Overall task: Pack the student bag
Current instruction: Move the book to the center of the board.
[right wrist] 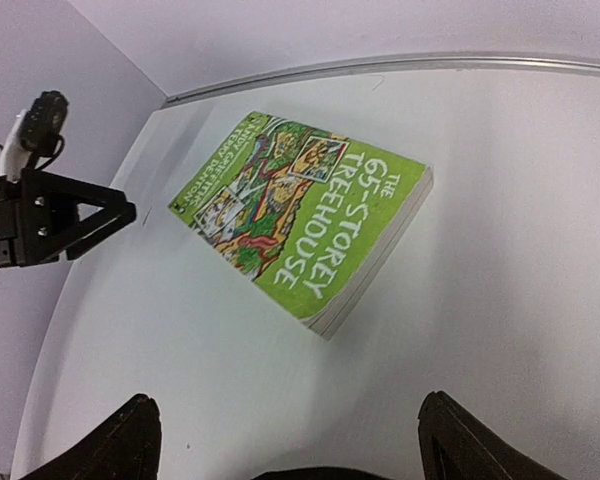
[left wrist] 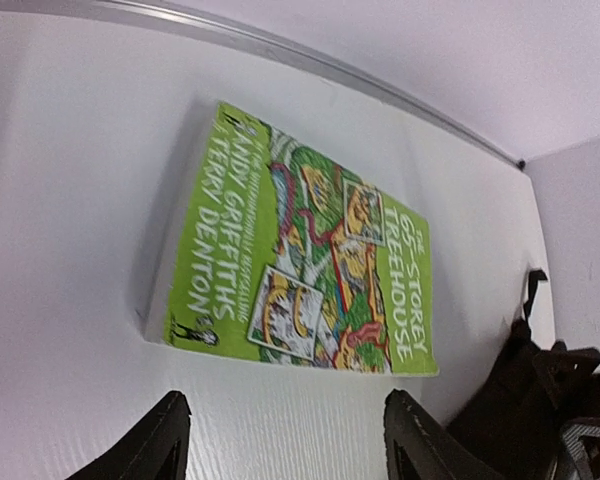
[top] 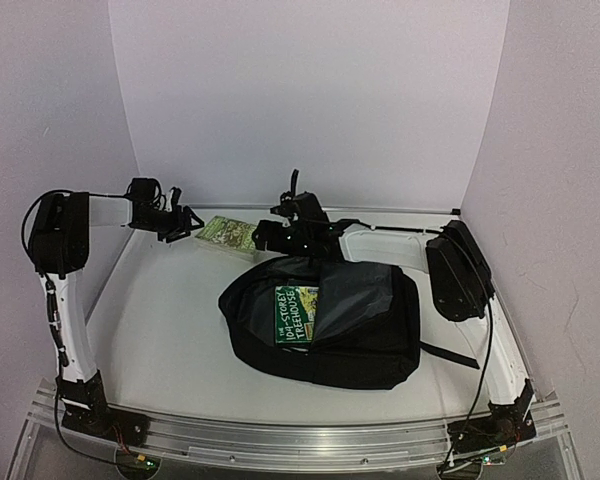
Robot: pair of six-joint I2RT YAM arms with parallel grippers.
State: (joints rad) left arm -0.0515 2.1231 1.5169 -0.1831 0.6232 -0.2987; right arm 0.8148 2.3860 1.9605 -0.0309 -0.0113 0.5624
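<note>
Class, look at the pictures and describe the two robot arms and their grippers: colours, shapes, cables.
Both arms have white tubular links with bulky black joint housings: the left arm, the right arm. Thin black cables run along each. The left gripper and right gripper are black, with triangular open frames and tapered wedge-like fingers.

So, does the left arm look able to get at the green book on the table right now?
Probably yes: the left gripper hangs open just short of the green book, which lies flat on the table with nothing between them.
</note>
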